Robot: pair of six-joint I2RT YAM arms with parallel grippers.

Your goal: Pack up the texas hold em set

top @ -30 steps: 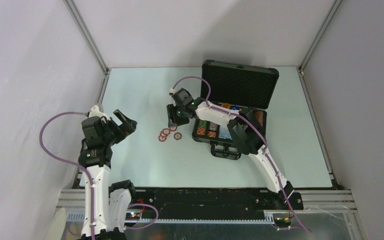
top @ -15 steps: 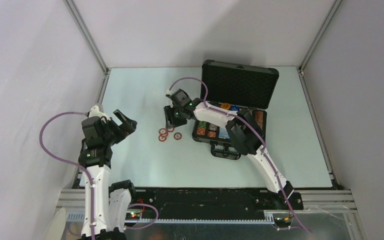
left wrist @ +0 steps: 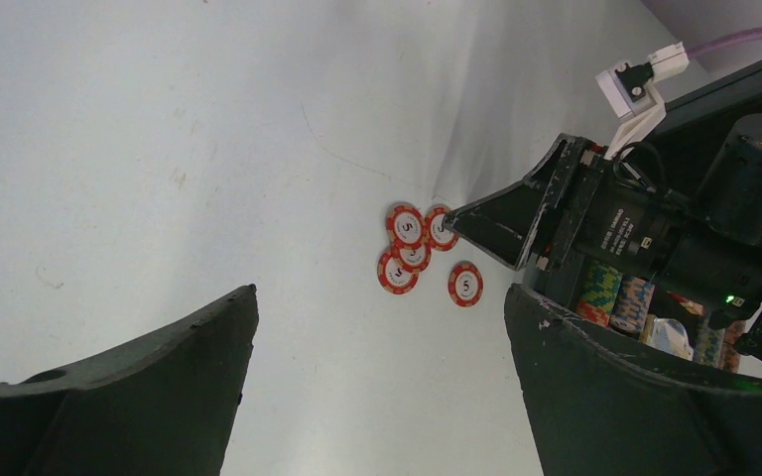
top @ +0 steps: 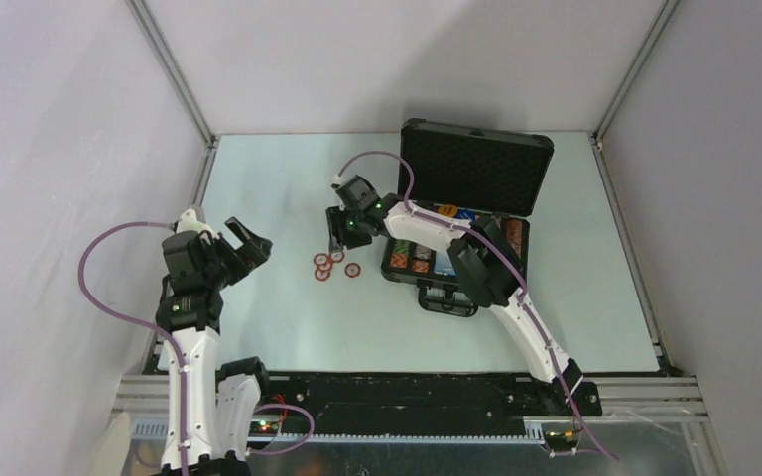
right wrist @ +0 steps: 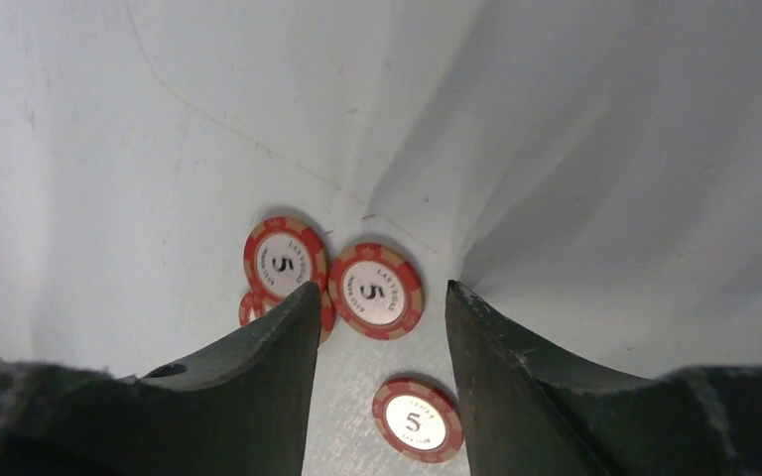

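Where legible, chips (right wrist: 375, 291): "5", perhaps "Vegas".

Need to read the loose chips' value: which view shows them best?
Right wrist: the loose chips sit close below the camera, with the 5s legible, though one is partly hidden. Left wrist shows them small; top external shows only tiny red rings.

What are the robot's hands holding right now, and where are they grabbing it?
Nothing. The left gripper is wide open and empty. The right gripper is open over the red-white chips, which lie loose on the table.
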